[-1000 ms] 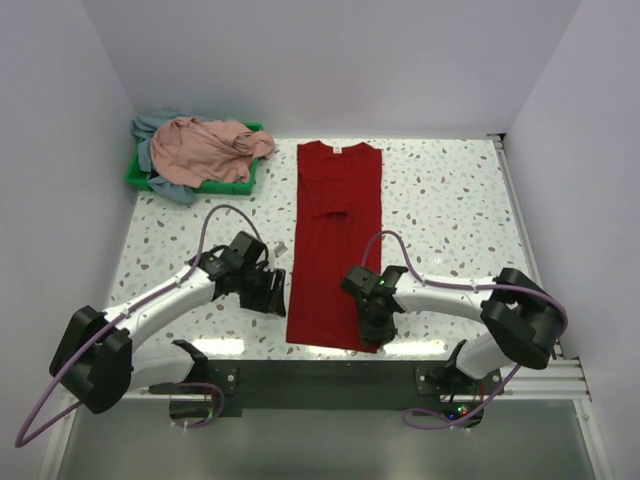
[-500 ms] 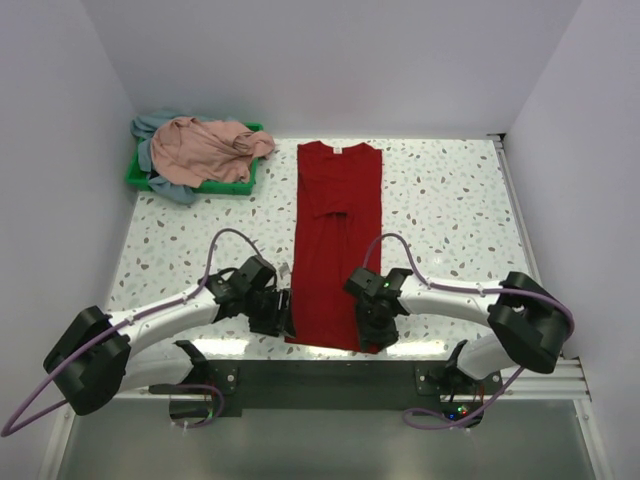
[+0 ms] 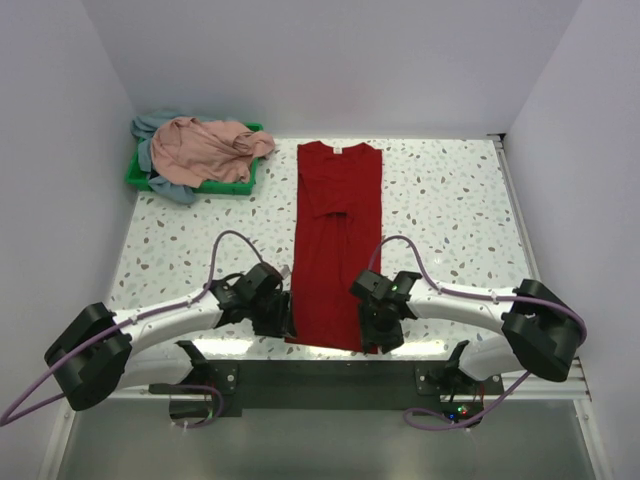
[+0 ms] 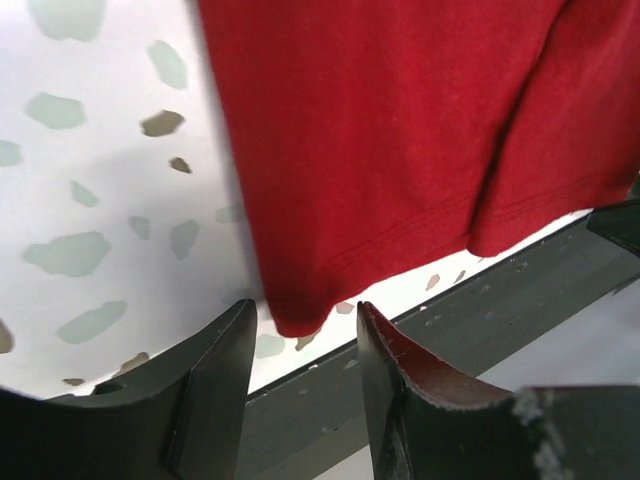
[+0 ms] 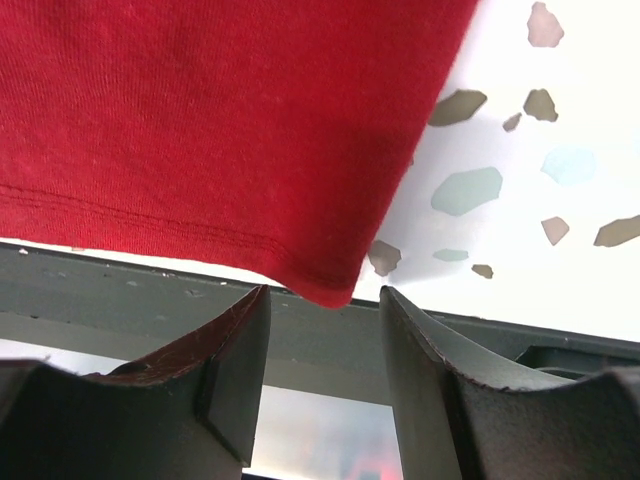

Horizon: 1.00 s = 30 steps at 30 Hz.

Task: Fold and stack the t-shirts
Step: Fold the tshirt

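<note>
Released left gripper and right gripper each face a hem corner at the speckled white table's near edge; bright red cloth t-shirt lies flat, folded narrow.

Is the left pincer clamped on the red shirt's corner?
No, the left pincer stands open, a corner of the red shirt between its jaws.

green tray, speckled white table
</note>
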Tool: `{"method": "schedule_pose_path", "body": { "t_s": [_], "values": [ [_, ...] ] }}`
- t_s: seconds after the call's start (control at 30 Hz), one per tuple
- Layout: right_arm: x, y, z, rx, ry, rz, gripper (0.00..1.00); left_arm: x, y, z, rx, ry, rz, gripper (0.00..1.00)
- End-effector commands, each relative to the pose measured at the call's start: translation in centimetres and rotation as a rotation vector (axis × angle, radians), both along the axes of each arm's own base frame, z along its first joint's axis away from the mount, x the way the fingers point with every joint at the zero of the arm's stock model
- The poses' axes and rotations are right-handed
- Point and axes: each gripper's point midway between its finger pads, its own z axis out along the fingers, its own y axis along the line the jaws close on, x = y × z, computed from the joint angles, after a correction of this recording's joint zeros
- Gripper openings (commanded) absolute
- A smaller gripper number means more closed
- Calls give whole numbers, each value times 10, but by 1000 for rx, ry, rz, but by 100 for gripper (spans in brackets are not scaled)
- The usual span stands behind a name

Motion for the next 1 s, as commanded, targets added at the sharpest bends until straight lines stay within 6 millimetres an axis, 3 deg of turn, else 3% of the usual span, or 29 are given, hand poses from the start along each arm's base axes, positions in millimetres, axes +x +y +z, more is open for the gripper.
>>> {"method": "schedule_pose_path", "body": {
  "t_s": [0.0, 0.33, 0.7, 0.77, 0.87, 0.97],
  "values": [
    [-3, -5, 2, -4, -6, -26, 52, -3, -6, -5, -5, -6, 19, 49],
    [-2, -1, -4, 14, -7, -23, 47, -9, 1, -18, 37, 7, 36, 30],
    [3, -5, -6, -4, -36, -15, 18, -9, 9, -17, 77, -12, 41, 12],
    [4, -5, -5, -3, -38, -9, 10, -9, 5, -16, 52, -11, 33, 1],
    [5, -6, -5, -9, -37, -11, 0, -13, 0, -16, 18, 2, 19, 0],
    [4, -8, -2, -18, -37, -14, 0, -15, 3, -16, 30, 12, 29, 0]
  ]
}}
